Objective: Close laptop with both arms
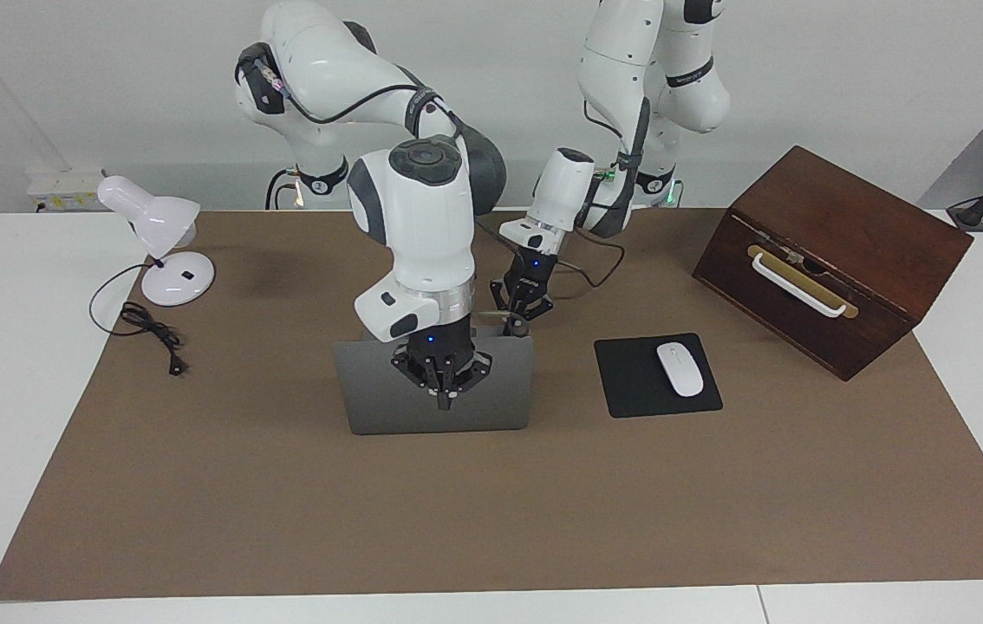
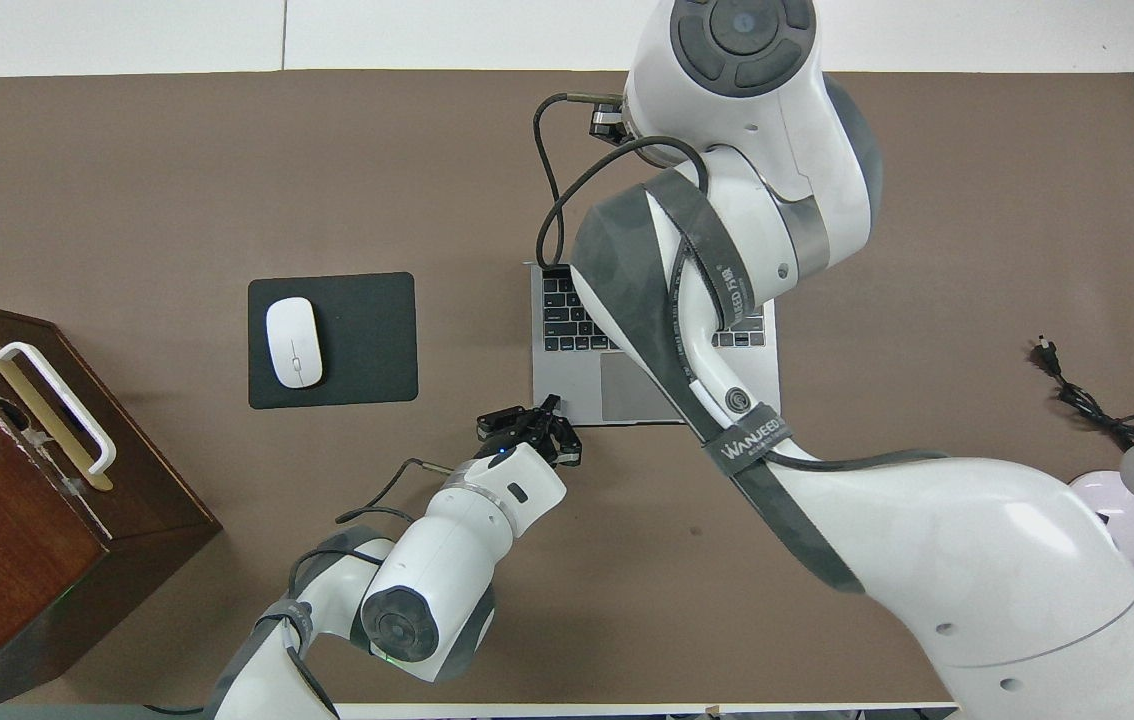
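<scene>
Standing open, laptop [image 1: 387, 390], shut right gripper [image 1: 444, 400] at its lid, shut left gripper [image 1: 516, 328] at its base corner, wooden box [image 1: 830, 251] closed.

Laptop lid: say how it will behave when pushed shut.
The laptop lid stands upright, so it will probably swing down on its hinge, staying stiff. Its smooth metal may let the shut right gripper slip. The thin base could slide on the mat.

Bright, even light; sharp frames with soft, faint shadows
</scene>
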### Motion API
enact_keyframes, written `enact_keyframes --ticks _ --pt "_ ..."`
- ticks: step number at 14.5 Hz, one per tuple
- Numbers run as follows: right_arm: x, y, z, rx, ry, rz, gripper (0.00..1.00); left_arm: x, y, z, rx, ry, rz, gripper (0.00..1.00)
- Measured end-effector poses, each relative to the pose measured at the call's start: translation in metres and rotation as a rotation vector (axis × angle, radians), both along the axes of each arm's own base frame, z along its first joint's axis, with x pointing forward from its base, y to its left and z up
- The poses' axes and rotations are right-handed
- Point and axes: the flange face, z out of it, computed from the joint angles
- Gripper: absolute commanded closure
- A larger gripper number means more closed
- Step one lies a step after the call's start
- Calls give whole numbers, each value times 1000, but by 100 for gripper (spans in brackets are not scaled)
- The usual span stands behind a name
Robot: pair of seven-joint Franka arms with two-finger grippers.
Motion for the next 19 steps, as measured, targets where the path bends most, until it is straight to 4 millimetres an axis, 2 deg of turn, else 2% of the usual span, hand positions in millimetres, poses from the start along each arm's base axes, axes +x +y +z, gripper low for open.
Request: enact_keyframes --ticks 6,11,15,19 --pt "-6 -1 -29 52 104 -17 100 -1 0 -3 11 -6 -12 100" --pt "-22 -7 -38 184 270 -57 100 -1 0 -4 66 -48 -89 100" --pt "-38 -23 -54 230 383 -96 100 -2 0 -4 97 -73 -132 100" --pt "-63 -27 -73 220 456 -105 100 -2 3 -5 112 -88 -149 100"
